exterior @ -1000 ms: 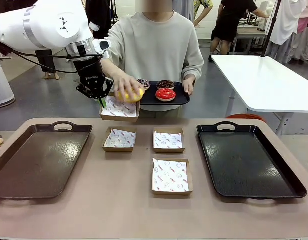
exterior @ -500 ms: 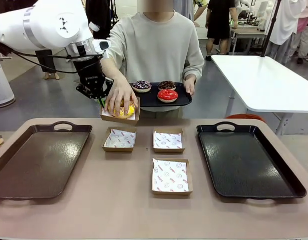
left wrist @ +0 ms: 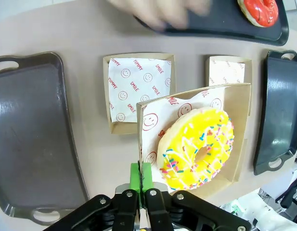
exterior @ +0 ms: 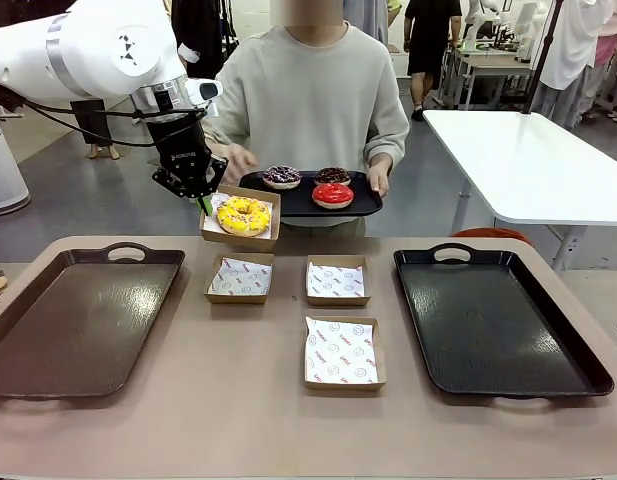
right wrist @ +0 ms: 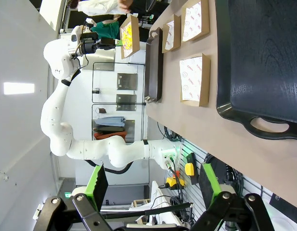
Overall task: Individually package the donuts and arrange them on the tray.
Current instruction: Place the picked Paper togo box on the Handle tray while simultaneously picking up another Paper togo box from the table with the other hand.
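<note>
— So, what is the left claw (exterior: 202, 203) (left wrist: 143, 180) up to?

— It is clenched. Its green pads (left wrist: 135, 174) pinch one edge of a cardboard box (exterior: 238, 238) (left wrist: 240, 120), nearly meeting, with just the box wall and its paper liner between them. The box is held up off the counter (exterior: 238, 430).

— And inside the box?

— The yellow donut (exterior: 244, 215) (left wrist: 196, 147), sprinkled, lies flat on the smiley-print paper and fills most of the box.

— The right claw (right wrist: 153, 185)?

— Released, with its fingers spread wide and nothing between them.

— What lies beyond the held box?

— Just behind it the person holds a dark serving tray (exterior: 308, 203) (left wrist: 220, 24) above the far edge of the counter. On it sit the red donut (exterior: 332, 194) (left wrist: 258, 10) nearest the robot, the purple donut (exterior: 282, 176) and the chocolate donut (exterior: 332, 175) behind it. One hand (exterior: 376, 175) grips the tray's end at picture right. The person's other hand (exterior: 238, 158) is blurred, close to the left claw and the tray's other end.

— And down on the counter?

— There are three more paper-lined boxes. Two of them (exterior: 239, 278) (exterior: 338, 281) stand side by side in the middle, and a third (exterior: 340, 352) sits nearer the robot, in line with the right-hand one. A brown tray (exterior: 78, 320) lies at the robot's left and a black tray (exterior: 498, 320) at its right, both well apart from the boxes.
</note>
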You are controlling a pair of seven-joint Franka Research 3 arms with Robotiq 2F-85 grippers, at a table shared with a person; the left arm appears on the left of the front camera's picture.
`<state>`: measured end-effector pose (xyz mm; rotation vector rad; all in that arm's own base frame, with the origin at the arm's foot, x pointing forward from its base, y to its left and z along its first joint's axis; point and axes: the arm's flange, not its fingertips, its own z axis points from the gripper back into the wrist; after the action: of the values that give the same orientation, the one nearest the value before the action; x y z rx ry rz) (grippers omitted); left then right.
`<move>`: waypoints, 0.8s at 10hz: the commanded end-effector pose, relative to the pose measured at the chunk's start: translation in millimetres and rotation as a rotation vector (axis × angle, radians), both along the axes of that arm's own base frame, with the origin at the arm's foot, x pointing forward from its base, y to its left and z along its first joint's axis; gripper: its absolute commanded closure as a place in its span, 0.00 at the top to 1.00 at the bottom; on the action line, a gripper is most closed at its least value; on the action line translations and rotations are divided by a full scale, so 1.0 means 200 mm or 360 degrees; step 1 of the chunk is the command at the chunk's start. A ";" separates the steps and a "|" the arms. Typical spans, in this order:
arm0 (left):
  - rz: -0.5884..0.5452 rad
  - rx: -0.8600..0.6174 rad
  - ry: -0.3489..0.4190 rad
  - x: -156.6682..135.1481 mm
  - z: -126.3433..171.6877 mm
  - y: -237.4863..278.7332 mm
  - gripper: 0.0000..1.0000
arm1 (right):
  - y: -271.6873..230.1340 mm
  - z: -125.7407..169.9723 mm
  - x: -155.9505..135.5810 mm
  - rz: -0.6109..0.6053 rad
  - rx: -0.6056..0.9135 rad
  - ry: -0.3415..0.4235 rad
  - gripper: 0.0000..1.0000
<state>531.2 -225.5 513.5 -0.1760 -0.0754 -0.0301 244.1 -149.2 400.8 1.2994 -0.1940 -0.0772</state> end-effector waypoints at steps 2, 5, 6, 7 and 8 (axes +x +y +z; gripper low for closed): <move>0.0007 0.0002 -0.0017 -0.02 0.00 0.01 0.00 | -0.01 0.00 -0.01 -0.0001 0.0020 -0.0008 1.00; -0.0092 -0.0034 0.0016 0.00 0.01 0.04 0.01 | 0.06 0.06 0.08 0.0012 -0.0079 0.0043 1.00; -0.0168 -0.0093 0.0016 -0.05 0.06 0.12 0.01 | 0.17 0.16 0.14 0.0063 -0.0247 0.0086 1.00; -0.0185 -0.0118 -0.0013 -0.09 0.12 0.20 0.01 | 0.27 0.25 0.19 0.0101 -0.0369 0.0120 1.00; -0.0178 -0.0133 -0.0022 -0.12 0.17 0.31 0.01 | 0.38 0.36 0.25 0.0135 -0.0496 0.0154 1.00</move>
<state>522.9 -191.5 539.8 -0.2368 -0.0825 -0.1262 281.8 -97.2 449.5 1.0783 -0.1075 -0.0368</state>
